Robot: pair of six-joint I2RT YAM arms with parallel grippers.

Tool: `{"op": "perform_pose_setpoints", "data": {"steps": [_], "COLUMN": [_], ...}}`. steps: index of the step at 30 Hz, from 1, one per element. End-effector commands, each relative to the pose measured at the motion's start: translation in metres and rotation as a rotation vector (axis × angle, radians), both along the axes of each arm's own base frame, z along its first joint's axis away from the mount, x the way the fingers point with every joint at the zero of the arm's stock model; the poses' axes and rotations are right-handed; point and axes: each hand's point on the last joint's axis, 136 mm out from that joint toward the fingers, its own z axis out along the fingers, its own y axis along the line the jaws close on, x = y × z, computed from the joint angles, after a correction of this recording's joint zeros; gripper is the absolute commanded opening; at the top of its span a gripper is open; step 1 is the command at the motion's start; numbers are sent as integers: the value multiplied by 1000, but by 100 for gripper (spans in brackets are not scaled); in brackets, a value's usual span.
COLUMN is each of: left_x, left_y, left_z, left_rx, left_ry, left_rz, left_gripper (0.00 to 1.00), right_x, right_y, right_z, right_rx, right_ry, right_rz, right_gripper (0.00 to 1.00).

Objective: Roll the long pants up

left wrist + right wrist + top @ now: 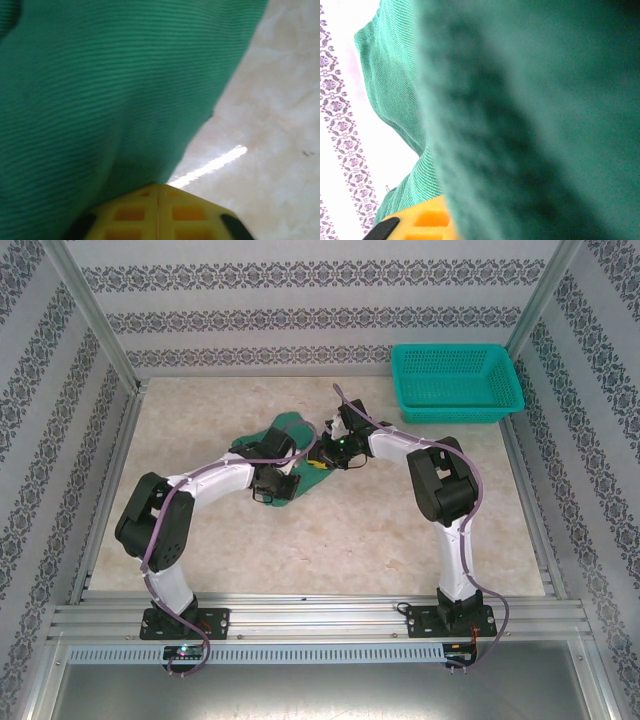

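The long pants (287,428) lie bunched as a dark green heap at the middle of the table, with both arms meeting over them. My left gripper (159,186) is at the heap's near side (297,472). Its yellow fingers are pressed together at the tip, where an edge of the green cloth (100,90) gathers. My right gripper (328,450) comes in from the right. In the right wrist view the pants (530,110) hang blurred right over the jaws. One orange-yellow finger (422,220) shows and the other is hidden by cloth.
A teal mesh basket (455,383) stands at the back right corner. The pale marbled table (380,540) is bounded by metal rails and patterned walls on three sides. Bare tabletop (270,150) lies right of the cloth in the left wrist view.
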Motion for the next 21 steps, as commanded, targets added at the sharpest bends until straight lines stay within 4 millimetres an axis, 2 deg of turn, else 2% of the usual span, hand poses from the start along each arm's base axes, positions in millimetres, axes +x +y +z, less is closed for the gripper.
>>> {"op": "perform_pose_setpoints", "data": {"steps": [1, 4, 8, 11, 13, 14, 15, 16, 19, 21], "left_x": [5, 9, 14, 13, 14, 16, 16, 17, 19, 24], "left_y": [9, -6, -37, -56, -60, -57, -56, -55, -45, -30], "left_z": [2, 17, 33, 33, 32, 31, 32, 33, 36, 45], "left_rx": [8, -79, -273, -349, -310, -272, -248, -232, -157, -69], "left_ry": [-38, -63, -60, 23, -3, -27, -37, -53, -88, -137], "left_rz": [77, 65, 66, 58, 39, 37, 30, 22, 7, 15], "left_gripper": [0, 0, 0, 0, 0, 23, 71, 88, 85, 80], "right_x": [-27, -26, -25, -25, -25, -26, -26, -27, -27, -27], "right_y": [-22, -23, -23, -22, -23, -22, -23, -24, -25, -27], "right_z": [-62, -61, -61, -61, -61, -61, -61, -62, -62, -63], "right_rx": [-156, -157, -159, -158, -160, -160, -161, -163, -166, -168], "right_ry": [157, 151, 153, 152, 153, 151, 152, 155, 156, 157], "right_rz": [-23, -25, -29, -30, -30, -28, -28, -28, -28, -31], "right_gripper": [20, 20, 20, 20, 20, 20, 19, 19, 19, 19]}}
